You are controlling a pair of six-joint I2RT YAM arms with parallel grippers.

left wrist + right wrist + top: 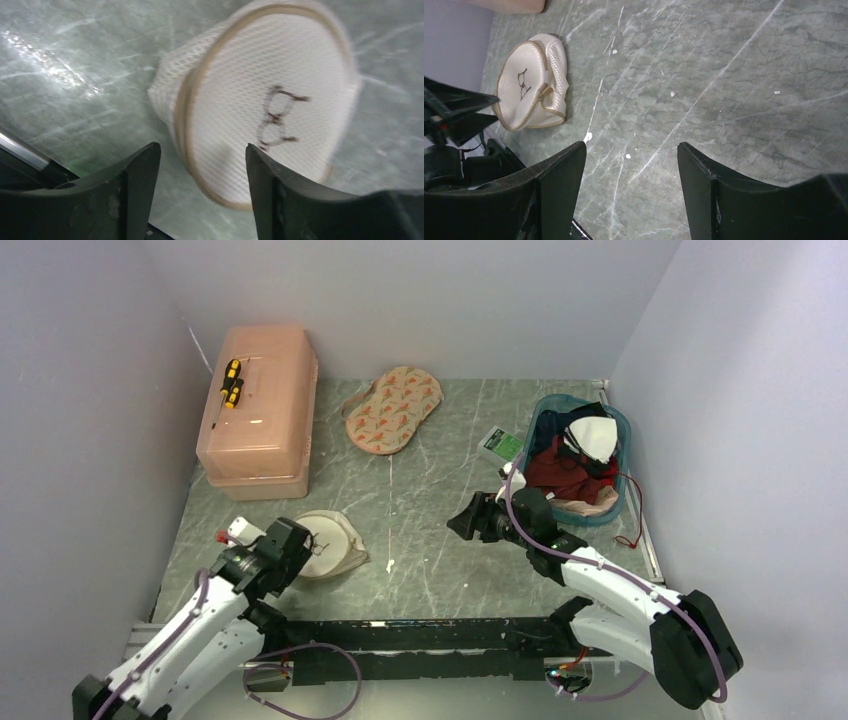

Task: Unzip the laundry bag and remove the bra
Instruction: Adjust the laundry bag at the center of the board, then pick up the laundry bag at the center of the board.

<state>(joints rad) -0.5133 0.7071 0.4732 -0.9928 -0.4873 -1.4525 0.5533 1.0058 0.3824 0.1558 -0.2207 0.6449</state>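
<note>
The white mesh laundry bag (pixel 332 545) lies on the table at the near left, its round lid with the black icon (pixel 270 100) facing up and tilted. In the right wrist view the bag (pixel 531 87) looks bulky. My left gripper (pixel 303 542) is open right at the bag's near-left rim; the rim shows between the fingers (pixel 201 146) and is not pinched. My right gripper (pixel 462 520) hangs open over bare table (pixel 631 145), empty. No bra shows at the bag. Dark red cloth (pixel 558 472) lies in the basket; I cannot tell whether it is the bra.
A pink plastic box (pixel 258 415) carrying a yellow-black screwdriver (pixel 231 382) stands at the back left. A beige two-cup piece (pixel 393 408) lies at the back middle. The teal basket (pixel 622 435) of clothes sits at the right, a green packet (pixel 500 445) beside it. Walls enclose three sides.
</note>
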